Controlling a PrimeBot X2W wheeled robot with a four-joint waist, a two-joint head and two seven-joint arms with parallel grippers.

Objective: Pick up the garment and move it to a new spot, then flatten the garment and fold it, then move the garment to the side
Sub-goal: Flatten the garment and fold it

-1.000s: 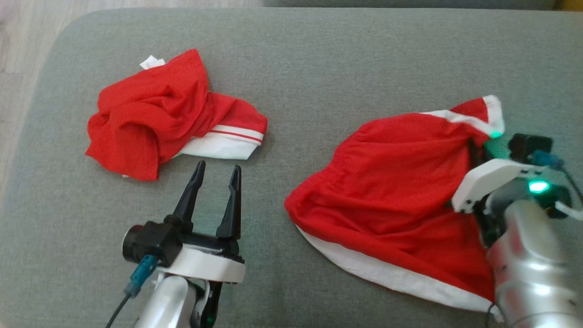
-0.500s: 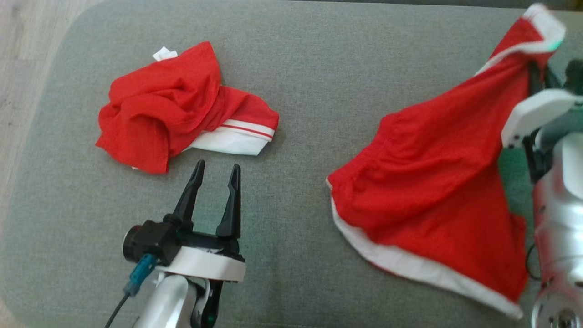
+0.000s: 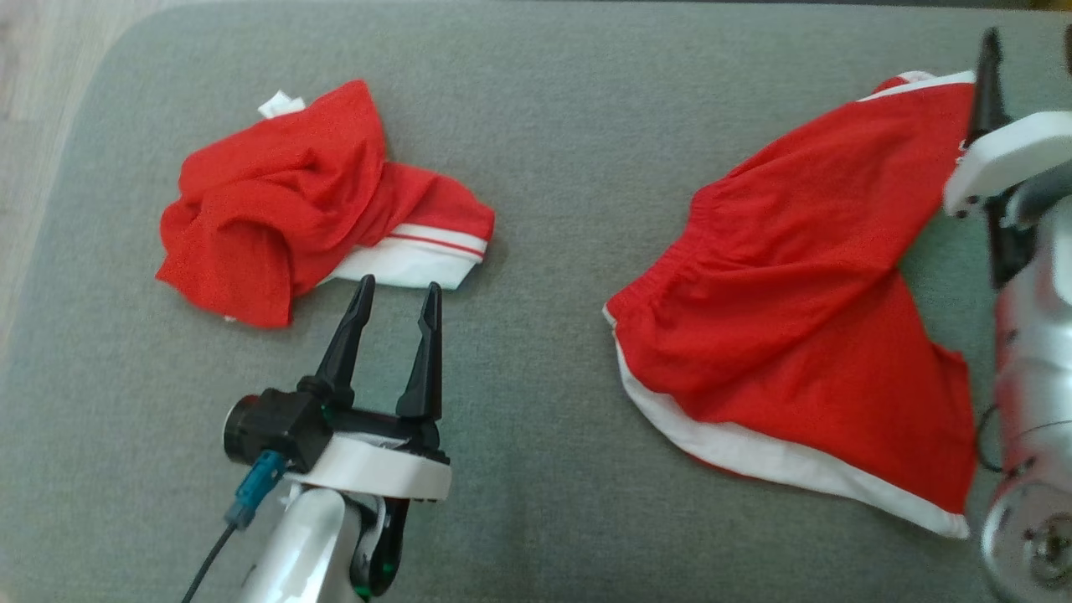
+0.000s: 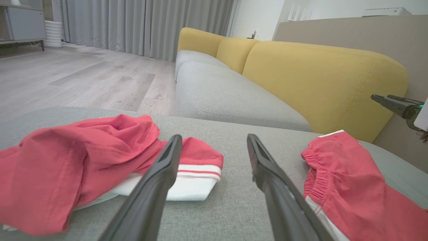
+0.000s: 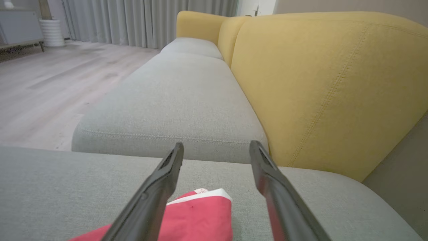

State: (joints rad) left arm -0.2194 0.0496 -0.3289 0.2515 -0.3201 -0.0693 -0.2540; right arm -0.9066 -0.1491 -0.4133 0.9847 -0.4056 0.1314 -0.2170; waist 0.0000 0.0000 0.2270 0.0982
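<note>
On the grey cushion [image 3: 544,126], right side: red shorts [image 3: 779,310] lie spread out, white hem nearest the robot. Right gripper [image 5: 216,144] over their far corner, fingers wide apart, holding nothing. Left gripper [image 3: 399,285] wide open, empty, just beside a crumpled red shirt [image 3: 276,209].

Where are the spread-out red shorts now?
In the head view, the red shorts lie spread on the right side of the grey cushion, right of the crumpled garment, their far corner beneath the open right gripper.

On the cushion [image 3: 536,126], the shorts [image 3: 787,293] lie right, the other garment [image 3: 276,201] well left.
</note>
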